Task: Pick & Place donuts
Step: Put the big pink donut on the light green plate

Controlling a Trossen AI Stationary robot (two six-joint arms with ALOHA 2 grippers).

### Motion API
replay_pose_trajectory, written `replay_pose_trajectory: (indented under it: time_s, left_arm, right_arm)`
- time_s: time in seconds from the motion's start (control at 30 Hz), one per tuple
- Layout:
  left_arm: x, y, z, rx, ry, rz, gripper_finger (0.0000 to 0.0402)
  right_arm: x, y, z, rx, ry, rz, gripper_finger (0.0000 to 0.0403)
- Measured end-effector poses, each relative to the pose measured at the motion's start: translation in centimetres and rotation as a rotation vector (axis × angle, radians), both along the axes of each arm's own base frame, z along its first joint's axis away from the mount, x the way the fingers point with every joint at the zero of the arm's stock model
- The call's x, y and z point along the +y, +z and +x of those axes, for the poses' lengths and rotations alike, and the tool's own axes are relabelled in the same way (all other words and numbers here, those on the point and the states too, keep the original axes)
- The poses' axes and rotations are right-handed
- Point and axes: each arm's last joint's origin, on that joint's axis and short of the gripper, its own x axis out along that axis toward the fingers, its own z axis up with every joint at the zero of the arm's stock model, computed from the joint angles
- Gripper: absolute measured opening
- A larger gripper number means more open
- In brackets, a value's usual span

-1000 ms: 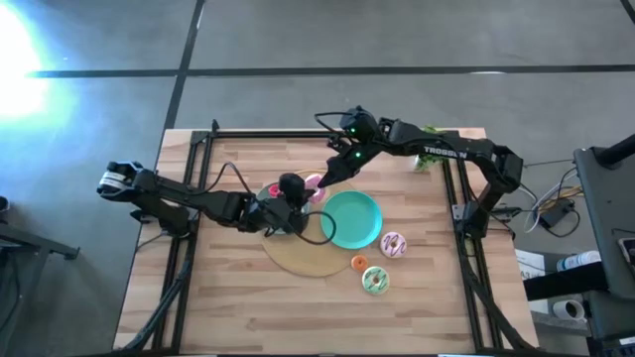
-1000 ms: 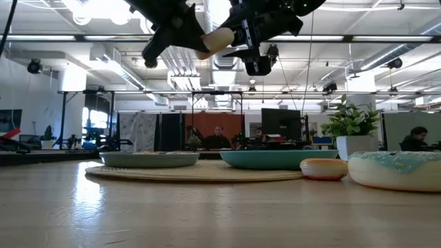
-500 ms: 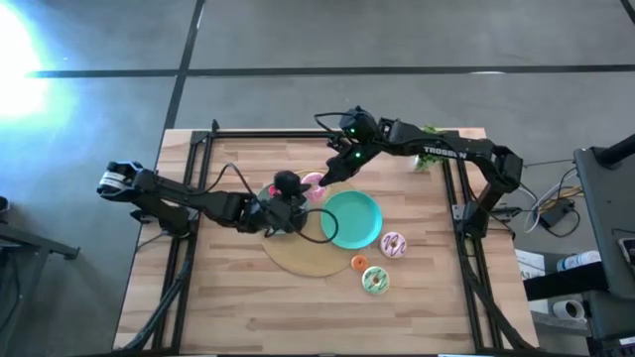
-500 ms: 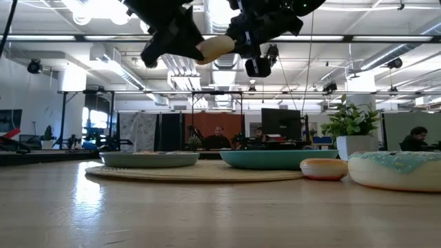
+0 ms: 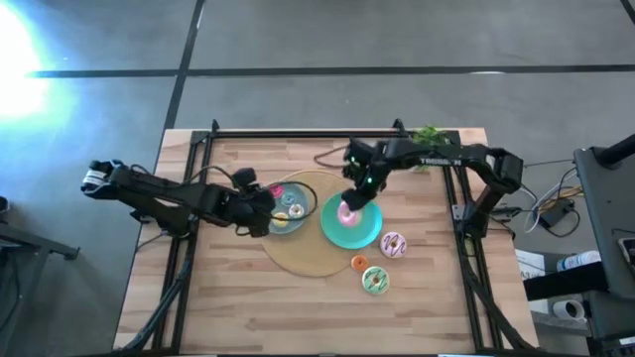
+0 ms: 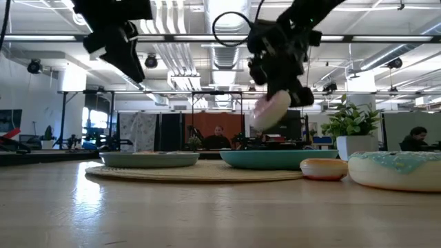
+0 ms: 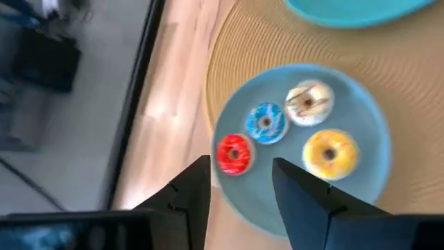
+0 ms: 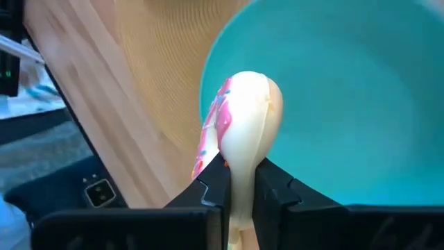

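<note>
Right gripper (image 8: 236, 182) pinches pink donut (image 8: 239, 118) edge-on above teal plate (image 8: 347, 104) (still airborne): lower more, release flat. Left gripper (image 7: 239, 184) waits, fingers apart, empty.

Your worktop (image 5: 228, 297) is pale planked wood with a matt grain; the round mat (image 7: 263, 48) looks finely ribbed and woven; the teal plate (image 8: 347, 104) is smooth and satiny; the pink-iced donut (image 8: 239, 121) looks smooth, faintly glossy plastic.
</note>
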Motion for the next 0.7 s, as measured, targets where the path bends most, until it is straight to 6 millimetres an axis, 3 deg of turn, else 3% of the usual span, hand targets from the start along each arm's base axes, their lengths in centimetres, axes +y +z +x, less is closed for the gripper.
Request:
replay_pose_trajectory:
  time_s: [0.13,0.27,0.7]
  left_arm:
    - [-0.1,0.5,-0.5,-0.086,0.051,-0.059,0.0129]
    - [-0.1,0.7,-0.7,-0.121,0.081,-0.082,0.0129]
    - [-0.1,0.7,-0.7,-0.131,0.091,-0.089,0.0128]
  right_arm:
    - [0.2,-3.3,0.0,-0.070,-0.074,0.046,0.0029]
    - [0.1,-5.0,0.1,-0.143,-0.163,0.045,0.0029]
    - [0.0,-6.7,-0.4,-0.105,-0.243,-0.083,0.0029]
